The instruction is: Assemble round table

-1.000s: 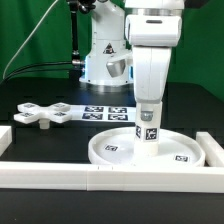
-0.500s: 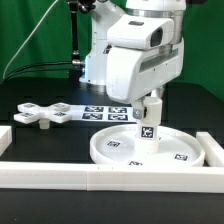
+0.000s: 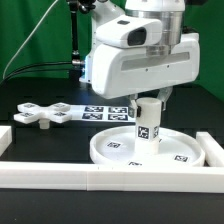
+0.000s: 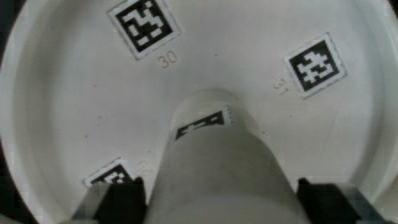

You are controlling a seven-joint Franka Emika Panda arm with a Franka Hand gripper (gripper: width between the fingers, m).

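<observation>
The disc (image 3: pixel 108 152) lies flat on the counter (image 3: pixel 40 142) directly under the pincer (image 3: pixel 150 104), rim up, spreading out on every side of the pincer's axis. The cross (image 3: pixel 38 114) stands on its short stem on the counter well away from the pincer, off towards the exterior view's left and beyond the disc's rim; nothing touches it. The post (image 3: pixel 148 124) stands upright on the disc, about at its middle, and reaches up between the pincer's fingers (image 4: pixel 121 200).

The coming move turns on this line-up: the post's long axis runs vertical, square to the disc's floor, and lies along the pincer's own downward axis, so post, disc centre and pincer share one line. The wrist view bears that out, looking down the post's side to the disc's floor with one dark finger on each flank of the post.

The pincer is closed on the post's upper part; the fingers look pressed to its sides with no gap I can make out. I judge the step in hand to be seating the post into the disc's centre, probably by turning it about that shared axis. Whether its foot is fully home I cannot tell, since the post's own body hides the joint. Any tilt of the pincer off vertical would likely bind the post
</observation>
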